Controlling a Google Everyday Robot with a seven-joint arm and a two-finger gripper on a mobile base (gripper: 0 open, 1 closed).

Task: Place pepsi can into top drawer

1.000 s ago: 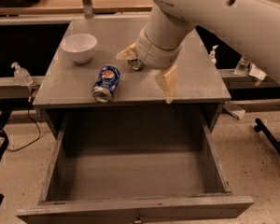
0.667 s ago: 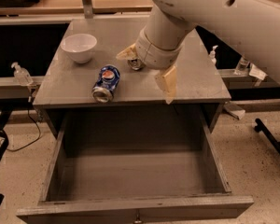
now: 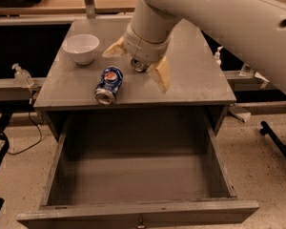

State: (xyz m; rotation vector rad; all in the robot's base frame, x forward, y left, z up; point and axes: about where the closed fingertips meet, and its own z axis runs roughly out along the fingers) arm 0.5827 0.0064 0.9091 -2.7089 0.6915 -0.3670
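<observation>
- Pepsi can (image 3: 108, 85) is lying on its side on the grey surface (image 3: 195, 78), left of centre in the frame and near the front edge.
- Its silver end is facing the lower left, and its red-white logo is showing on top.
- It is sitting outside the drawer (image 3: 133, 209), just above the drawer's open mouth.
- The drawer is standing pulled out across the lower half of the frame, showing a bare grey floor, with its front panel running along the bottom edge.
- The pincer (image 3: 136, 70) is hovering over the middle of the surface, just right of the Pepsi can and not touching it.
- The pincer is standing released, its two yellowish fingers (image 3: 159, 75) spreading wide: one is pointing toward the lower left and the other toward the lower right.
- A silver can (image 3: 139, 65) is showing only its round end between the fingers; whether it is touching either one cannot be told.
- The white arm (image 3: 219, 18) is reaching in from the upper right corner and covering the back of the surface.
- A white bowl (image 3: 80, 47) is sitting upright at the upper left of the surface, apart from the Pepsi can.
- A clear pump bottle (image 3: 21, 75) is standing off the surface at the left edge of the frame.
</observation>
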